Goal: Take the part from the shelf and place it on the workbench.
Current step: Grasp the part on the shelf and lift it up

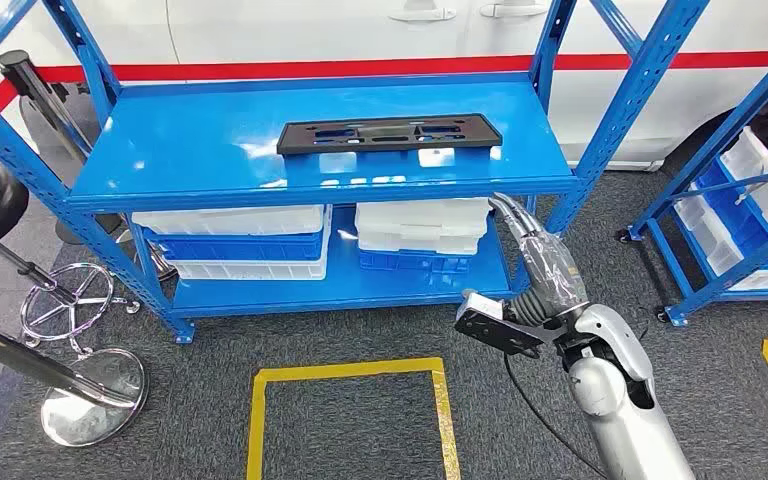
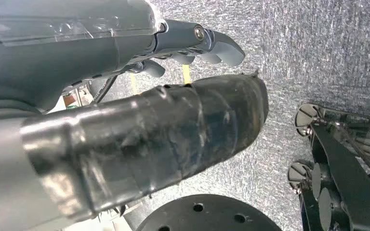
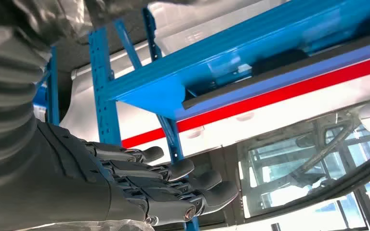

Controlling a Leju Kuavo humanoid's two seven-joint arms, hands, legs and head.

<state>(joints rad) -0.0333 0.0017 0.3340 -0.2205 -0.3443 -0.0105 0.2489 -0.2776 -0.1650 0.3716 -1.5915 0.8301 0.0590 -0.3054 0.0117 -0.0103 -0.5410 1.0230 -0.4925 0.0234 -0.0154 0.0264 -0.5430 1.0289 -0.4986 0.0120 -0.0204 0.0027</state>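
The part (image 1: 389,134), a long flat black plate with cutouts, lies flat on the shelf's (image 1: 190,150) top deck, toward 12 o'clock.

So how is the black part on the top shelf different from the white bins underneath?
The black part is flat, thin and dark with cut-out holes; the white bins are boxy and pale. The part lies alone on the top shelf, while the bins are stacked on the lower shelf with blue ones. Both sit in the same blue rack.
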